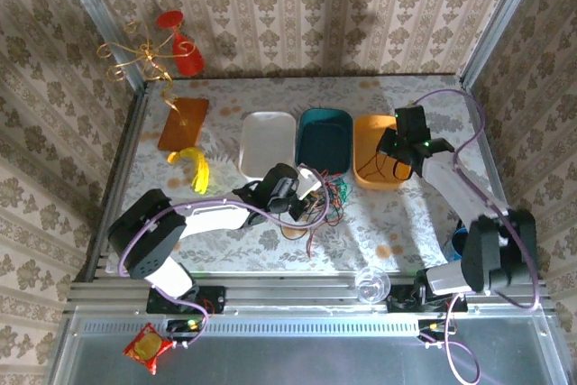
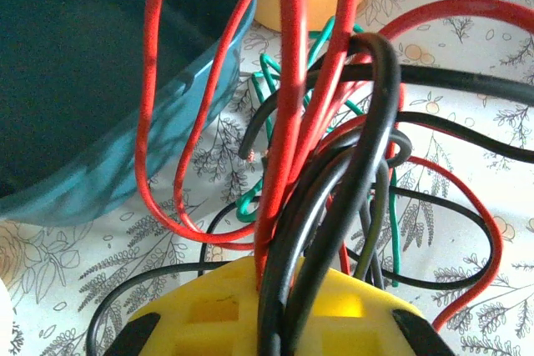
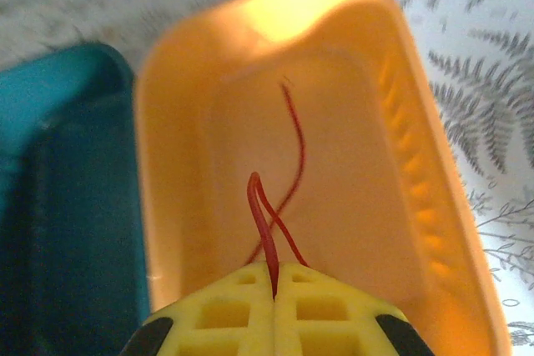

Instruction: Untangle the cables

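Red, black, green cables [image 2: 288, 122]; teal tray [image 2: 83, 81]; orange tray [image 3: 359, 206].

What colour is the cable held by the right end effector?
Red; the cable shows best in the right wrist view.

A robotics lab test cell, dressed to look like a home. Beige damask wallpaper [image 1: 361, 6] covers the three walls, which are held in bare aluminium framing [image 1: 306, 293]. A left arm [image 1: 149, 236] and a right arm [image 1: 455, 182], both robotic, are bolted to the near edge of a desk [image 1: 415, 223] covered with a floral cloth. A white tray [image 1: 268, 116], a teal tray [image 1: 325, 112] and an orange tray [image 1: 370, 118] stand in a row at the back.
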`<state>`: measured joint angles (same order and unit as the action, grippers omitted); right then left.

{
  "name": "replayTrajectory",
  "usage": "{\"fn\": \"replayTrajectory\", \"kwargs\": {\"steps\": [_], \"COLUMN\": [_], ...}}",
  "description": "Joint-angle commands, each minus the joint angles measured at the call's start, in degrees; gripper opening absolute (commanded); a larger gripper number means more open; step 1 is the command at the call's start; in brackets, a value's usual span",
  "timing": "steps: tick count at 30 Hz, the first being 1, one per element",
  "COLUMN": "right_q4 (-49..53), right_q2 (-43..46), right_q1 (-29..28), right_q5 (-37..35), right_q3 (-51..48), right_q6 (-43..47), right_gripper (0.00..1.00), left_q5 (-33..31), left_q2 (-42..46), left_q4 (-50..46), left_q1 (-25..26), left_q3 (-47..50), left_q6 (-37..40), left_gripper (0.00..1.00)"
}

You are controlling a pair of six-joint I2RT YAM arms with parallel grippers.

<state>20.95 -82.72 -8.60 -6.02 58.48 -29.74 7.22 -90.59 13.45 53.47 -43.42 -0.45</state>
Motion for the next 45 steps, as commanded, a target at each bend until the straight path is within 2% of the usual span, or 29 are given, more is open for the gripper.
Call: {"fn": "replayTrajectory", "kwargs": {"steps": [1,10,13,15,16,18,20,27,30,32,35,39,45], "right_q4": [0.7,0.8,1.8,2.9,3.5,4.0,3.2,2.5,0.7,-1.7,-2.3,0.1,2.5], "right_q2": [-4.6,-12.6,-13.9,-14.2,-13.9,-12.1,-8.9,1.9,5.7,6.6,6.4,6.0,7.8], "right_q1": [0.3,1.4,1.5,1.5,1.5,1.3,1.0,-2.6,-5.5,-7.8,-11.7,-13.0,-13.1], "right_q5": [1.7,0.8,0.4,-0.3,-0.7,-2.2,-3.3,-3.2,7.8,19.7,27.1,29.5,24.8], "right_q3": [-0.5,1.7,3.5,5.0,5.7,6.3,5.8,2.8,0.9,-0.8,-2.2,-3.6,-6.6], "right_q6": [-0.2,-0.6,0.3,1.0,1.2,1.4,1.9,4.4,6.1,5.7,3.7,0.9,-1.5], "right_gripper": [0.0,0.02,0.14,0.37,0.43,0.5,0.53,0.51,0.47,0.47,0.46,0.45,0.45], "left_q5": [0.2,0.9,0.8,1.0,1.1,1.4,1.7,2.8,3.0,3.2,3.5,3.3,3.2], "left_q2": [1.3,1.2,1.2,1.2,1.1,1.0,0.9,0.0,0.0,0.1,-0.1,-0.1,-0.3], "left_q4": [1.0,0.8,0.7,0.7,0.7,0.7,0.7,0.7,0.7,0.8,0.7,0.4,0.4], "left_q1": [-0.4,-0.5,-0.5,-0.5,-0.5,-0.6,-0.6,-0.7,-0.7,-0.7,-0.7,-0.7,-0.7], "left_q3": [0.3,0.1,0.2,0.1,0.1,0.1,-0.1,-0.1,0.0,0.0,-0.2,-0.2,-0.3], "left_q6": [-1.1,-1.0,-1.0,-0.9,-0.8,-0.7,-0.7,-0.2,-0.1,0.0,0.1,0.1,0.1], "left_gripper": [0.0,0.0,0.0,0.0,0.0,0.0,0.0,0.0,0.0,0.0,0.0,0.0,0.0]}}
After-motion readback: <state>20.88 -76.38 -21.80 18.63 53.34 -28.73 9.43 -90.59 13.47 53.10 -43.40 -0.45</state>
